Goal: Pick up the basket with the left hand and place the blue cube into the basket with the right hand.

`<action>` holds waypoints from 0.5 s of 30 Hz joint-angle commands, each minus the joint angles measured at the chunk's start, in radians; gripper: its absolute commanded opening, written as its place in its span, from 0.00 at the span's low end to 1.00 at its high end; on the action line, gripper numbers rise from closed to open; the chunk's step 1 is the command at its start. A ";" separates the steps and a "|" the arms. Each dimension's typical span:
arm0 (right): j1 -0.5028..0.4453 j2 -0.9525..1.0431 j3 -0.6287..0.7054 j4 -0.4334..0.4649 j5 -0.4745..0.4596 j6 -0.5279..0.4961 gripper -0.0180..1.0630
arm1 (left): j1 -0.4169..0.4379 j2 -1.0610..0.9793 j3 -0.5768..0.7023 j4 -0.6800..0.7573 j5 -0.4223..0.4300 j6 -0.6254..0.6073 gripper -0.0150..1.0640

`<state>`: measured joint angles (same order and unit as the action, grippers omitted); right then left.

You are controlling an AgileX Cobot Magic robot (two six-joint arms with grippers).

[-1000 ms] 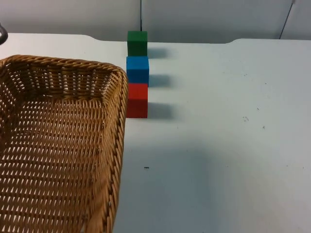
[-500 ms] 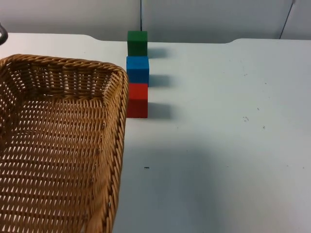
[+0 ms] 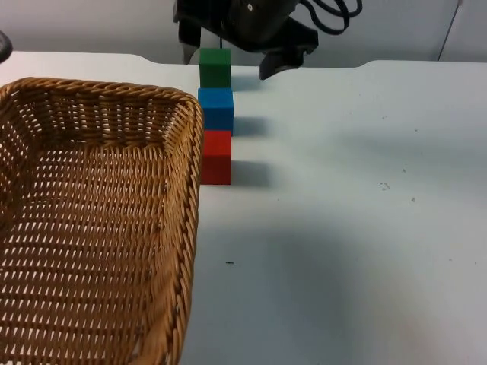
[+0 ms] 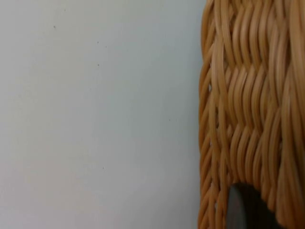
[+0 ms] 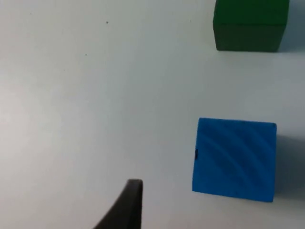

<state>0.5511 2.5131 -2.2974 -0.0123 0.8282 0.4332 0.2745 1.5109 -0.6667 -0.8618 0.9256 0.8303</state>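
From the top view, my right gripper (image 3: 226, 65) hangs at the far edge of the white table (image 3: 358, 228), above the green cube (image 3: 215, 67). Its two fingers stand apart, one on each side of that cube, with the black arm body behind them against the grey wall (image 3: 106, 23). Three cubes sit in a line running away from the camera: the green one farthest, the blue cube (image 3: 216, 109) in the middle, and the red cube (image 3: 216, 157) nearest. The blue and red cubes appear to touch; the green one sits just beyond the blue. The wicker basket (image 3: 183, 228) lies beside this line, its far corner rim just next to the blue and red cubes, crowding them on that side. The other side of the cubes is bare table with cube shadows on it.

From the left wrist view, the basket's woven wall (image 4: 248, 105) stands against the pale table (image 4: 95, 114), and one black fingertip (image 4: 243, 210) of my left gripper lies against the weave. I cannot tell whether that gripper is clamped on the basket or loose.

From the right wrist view, the blue cube (image 5: 233, 160) rests on the table (image 5: 86, 95) with the green cube (image 5: 250, 24) beyond it, a gap of table between them that the top view hides. One black fingertip (image 5: 128, 205) of my right gripper stands well to the side of the blue cube, not touching it.
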 commanded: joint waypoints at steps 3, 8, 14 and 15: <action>0.008 0.024 -0.011 -0.005 -0.029 0.013 0.92 | 0.001 -0.002 -0.007 -0.030 0.025 0.004 0.01; 0.008 0.058 -0.011 -0.009 -0.071 0.058 0.92 | 0.001 -0.002 -0.007 -0.032 0.029 0.004 0.01; 0.008 0.090 -0.024 0.012 -0.110 0.065 0.92 | 0.001 -0.002 -0.007 -0.033 0.031 0.004 0.01; 0.008 0.094 -0.031 0.005 -0.112 0.065 0.92 | 0.001 -0.002 -0.007 -0.033 0.031 0.004 0.01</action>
<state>0.5511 2.6018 -2.3104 0.0000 0.7314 0.4920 0.2745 1.5109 -0.6667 -0.8618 0.9282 0.8327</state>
